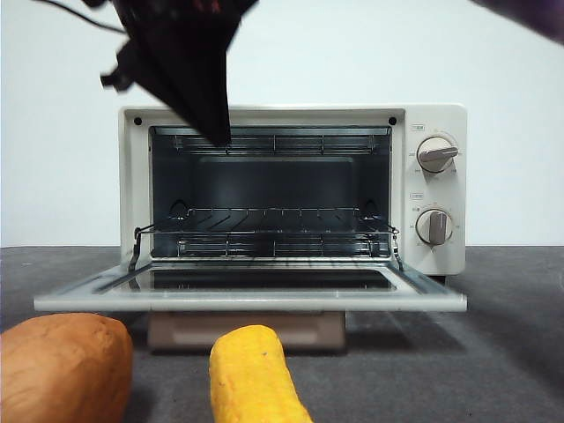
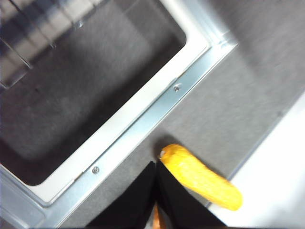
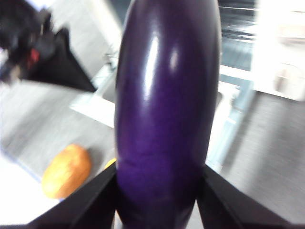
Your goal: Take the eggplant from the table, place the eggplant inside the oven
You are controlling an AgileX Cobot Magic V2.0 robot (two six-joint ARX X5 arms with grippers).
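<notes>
Your right gripper [image 3: 159,191] has the eggplant [image 3: 167,109] pinched between both jaws, up in the air on the knob side of the oven [image 1: 291,189], whose door is open. That skin looks glossy and slick, so I'd keep the grip around the fat middle. The left gripper [image 2: 156,179] hangs over the oven door, jaws closed on nothing, with the corn [image 2: 202,176] just beside it.

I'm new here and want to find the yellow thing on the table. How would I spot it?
Start at the cream-white toaster oven with its glass door folded down. In front of that door lies the bumpy yellow corn-like cylinder; the rounder orange-brown sweet potato lies beside it.
</notes>
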